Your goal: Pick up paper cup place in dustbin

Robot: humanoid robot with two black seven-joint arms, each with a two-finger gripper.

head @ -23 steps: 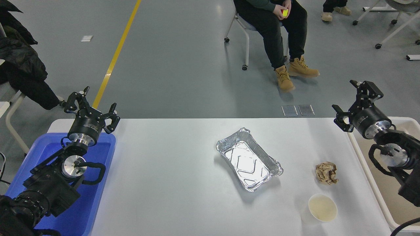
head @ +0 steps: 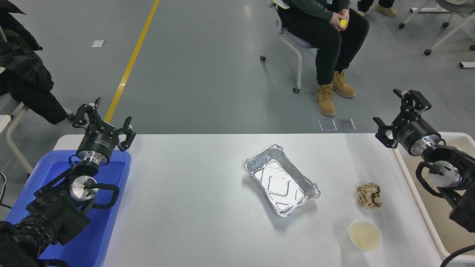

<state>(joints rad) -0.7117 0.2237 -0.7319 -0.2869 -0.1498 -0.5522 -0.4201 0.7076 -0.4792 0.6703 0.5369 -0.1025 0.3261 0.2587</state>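
My jaws on the right gripper (head: 402, 113) are spread wide with nothing in them, nudged a touch up and left since half a second ago, so basically no progress. The paper cup (head: 365, 234) sits well below them, untouched. The dustbin (head: 457, 140) is just beside, left gripper (head: 102, 120) parked, open

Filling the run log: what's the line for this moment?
right gripper open, raised by dustbin | paper cup untouched on table | left gripper parked, open
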